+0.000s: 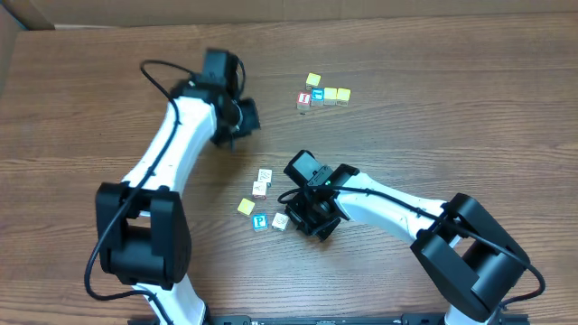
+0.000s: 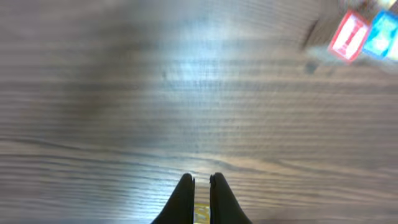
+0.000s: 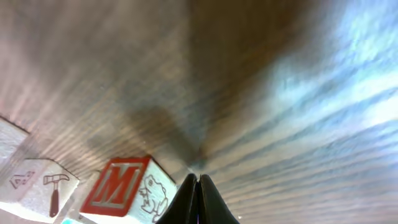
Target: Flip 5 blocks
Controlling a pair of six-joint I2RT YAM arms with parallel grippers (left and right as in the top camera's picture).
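Toward the front, five small, square-edged wooden blocks [image 1: 260, 221], cream, yellow and one blue-faced P, lie clustered on the grained brown tabletop [image 1: 433, 126] just left of the right hand [image 3: 198, 177], its tapered black fingers pressed together on nothing, while farther back the left hand [image 2: 202, 178] is likewise closed and empty.

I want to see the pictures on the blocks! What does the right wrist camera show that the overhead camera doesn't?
Only the right wrist view: close up, a block with a red M and a frog drawing on its next face, plus a cream block with a hammer drawing.
Only the overhead view: the left arm, the blue P block, a yellow block, and a second group of blocks farther away.
Both: the wooden table and the right gripper, shut and holding nothing.
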